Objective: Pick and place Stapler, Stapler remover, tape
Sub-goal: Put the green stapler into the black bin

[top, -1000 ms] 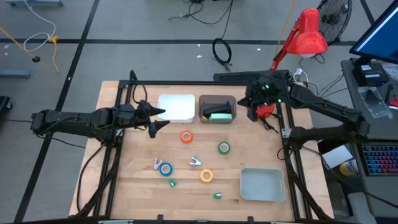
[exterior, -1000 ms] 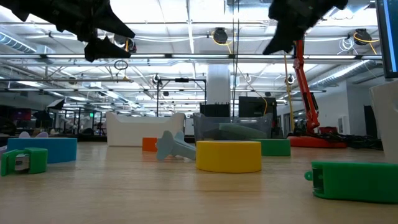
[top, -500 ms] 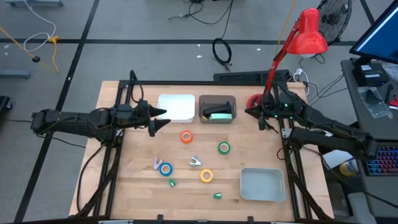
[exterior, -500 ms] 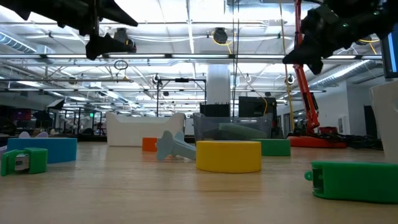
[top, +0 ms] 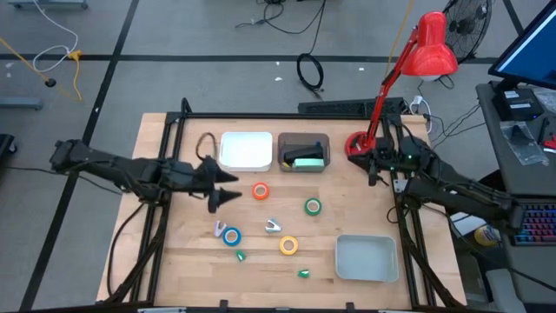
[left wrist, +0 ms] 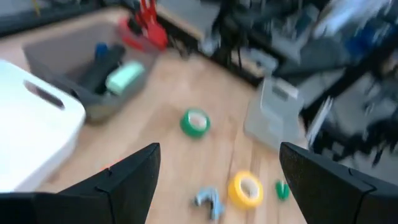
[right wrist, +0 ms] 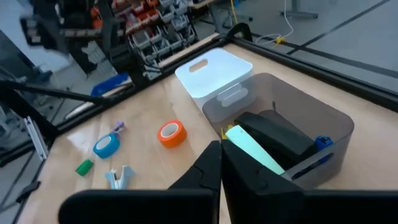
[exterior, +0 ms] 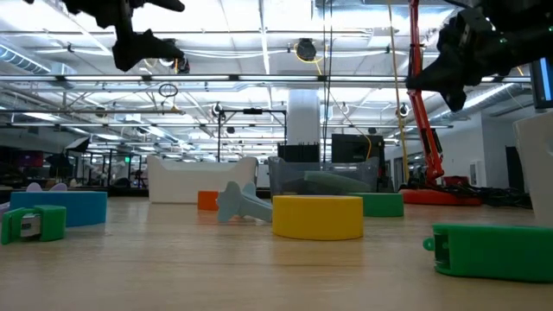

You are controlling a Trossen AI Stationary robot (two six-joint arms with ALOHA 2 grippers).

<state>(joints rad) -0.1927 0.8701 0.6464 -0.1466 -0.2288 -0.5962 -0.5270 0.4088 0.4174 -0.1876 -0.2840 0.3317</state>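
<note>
The stapler [right wrist: 273, 146], black with a pale green top, lies in the grey bin [top: 304, 139]. The pale blue stapler remover [top: 273, 227] lies on the table among the tape rolls: orange [top: 261, 191], green [top: 313, 206], blue [top: 231, 236] and yellow [top: 288, 246]. My left gripper [top: 224, 187] hangs open above the table, left of the orange roll, with nothing between its fingers [left wrist: 134, 180]. My right gripper [top: 371, 169] is shut and empty, up in the air at the table's right edge, beside the grey bin.
A white bin [top: 246, 149] stands left of the grey bin at the far edge. A pale grey tray [top: 366, 258] sits at the near right. Small green bits [top: 241, 256] [top: 304, 273] lie near the front. A red lamp base [top: 356, 142] stands by my right gripper.
My right gripper has shifted slightly toward the table's right edge, come down and rolled, staying shut. My left gripper has swung toward the table's near edge, closer to the orange roll, staying open.
</note>
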